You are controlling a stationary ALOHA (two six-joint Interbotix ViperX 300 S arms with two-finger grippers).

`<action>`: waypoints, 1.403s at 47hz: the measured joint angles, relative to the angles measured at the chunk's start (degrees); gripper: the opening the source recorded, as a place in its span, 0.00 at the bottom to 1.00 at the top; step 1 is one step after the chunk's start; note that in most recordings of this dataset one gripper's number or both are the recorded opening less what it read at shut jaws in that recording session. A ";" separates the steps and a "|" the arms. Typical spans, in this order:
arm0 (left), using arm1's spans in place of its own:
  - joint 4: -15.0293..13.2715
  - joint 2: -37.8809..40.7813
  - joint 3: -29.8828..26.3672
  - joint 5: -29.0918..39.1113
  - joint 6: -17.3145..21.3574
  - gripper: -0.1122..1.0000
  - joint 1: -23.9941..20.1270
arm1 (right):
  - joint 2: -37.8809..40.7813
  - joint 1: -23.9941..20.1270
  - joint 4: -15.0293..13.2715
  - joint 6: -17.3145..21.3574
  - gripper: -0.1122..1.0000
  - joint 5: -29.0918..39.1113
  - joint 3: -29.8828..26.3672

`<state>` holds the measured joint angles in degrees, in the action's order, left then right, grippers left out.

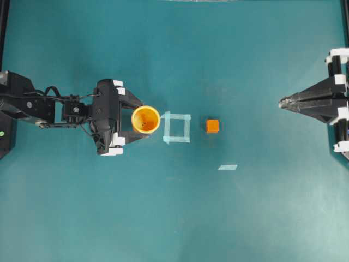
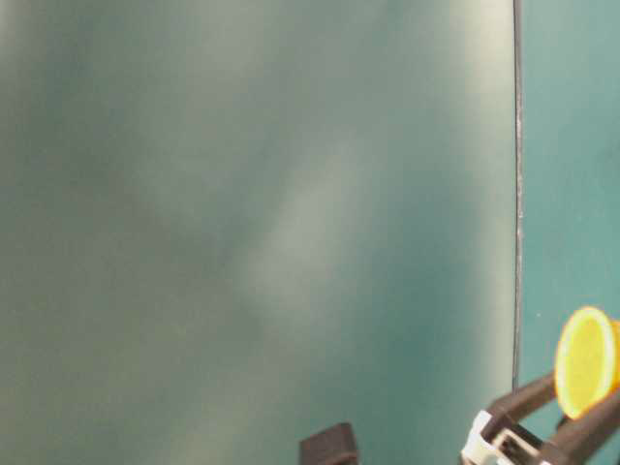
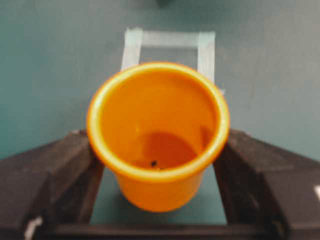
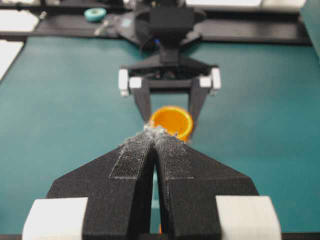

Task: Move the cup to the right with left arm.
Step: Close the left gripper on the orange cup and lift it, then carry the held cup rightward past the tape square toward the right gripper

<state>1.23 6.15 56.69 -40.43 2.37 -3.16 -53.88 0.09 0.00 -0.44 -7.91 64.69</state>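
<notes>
The orange cup (image 1: 146, 119) with its yellow rim stands upright on the teal table, just left of a tape square. My left gripper (image 1: 143, 120) holds it: one black finger presses each side of the cup under the rim. From the left wrist the cup (image 3: 157, 130) sits between the two fingers (image 3: 65, 170), and its inside holds only a small dark speck. At table level the cup (image 2: 586, 360) shows between the fingers (image 2: 528, 392). My right gripper (image 1: 281, 102) rests far right, shut, its pads (image 4: 132, 155) pressed together and pointing toward the cup (image 4: 172, 120).
A pale tape square (image 1: 176, 127) lies directly right of the cup, also seen beyond it (image 3: 167, 45). A small orange cube (image 1: 212, 126) sits right of the square. A short tape strip (image 1: 227, 167) lies nearer the front.
</notes>
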 measured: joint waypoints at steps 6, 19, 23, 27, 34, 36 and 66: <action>0.00 -1.76 -0.97 1.32 0.09 0.67 -0.09 | 0.00 0.00 0.00 0.00 0.10 0.00 0.00; 0.00 -2.02 -5.98 3.87 0.00 0.67 -0.26 | 0.09 0.00 0.00 0.00 0.10 0.00 0.00; 0.00 -1.05 -8.44 4.04 0.00 0.67 -0.26 | 0.00 0.00 0.00 0.09 0.10 0.00 -0.26; 0.00 0.35 -11.25 4.22 0.00 0.67 -0.26 | 0.09 0.00 0.00 0.00 0.10 0.00 -0.35; 0.00 2.81 -16.70 5.54 0.09 0.67 -0.26 | 0.00 0.00 -0.09 0.00 0.10 0.00 -0.62; 0.00 3.43 -18.02 6.24 0.09 0.67 -0.26 | 0.00 0.00 0.00 -0.09 0.10 0.00 -0.79; 0.09 11.43 -32.61 13.45 0.18 0.67 -0.35 | -1.76 0.00 -0.18 -0.44 0.10 1.76 -1.85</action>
<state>1.32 17.58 24.08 -26.98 2.55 -3.52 -55.63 0.09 -0.18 -0.88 -6.15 62.84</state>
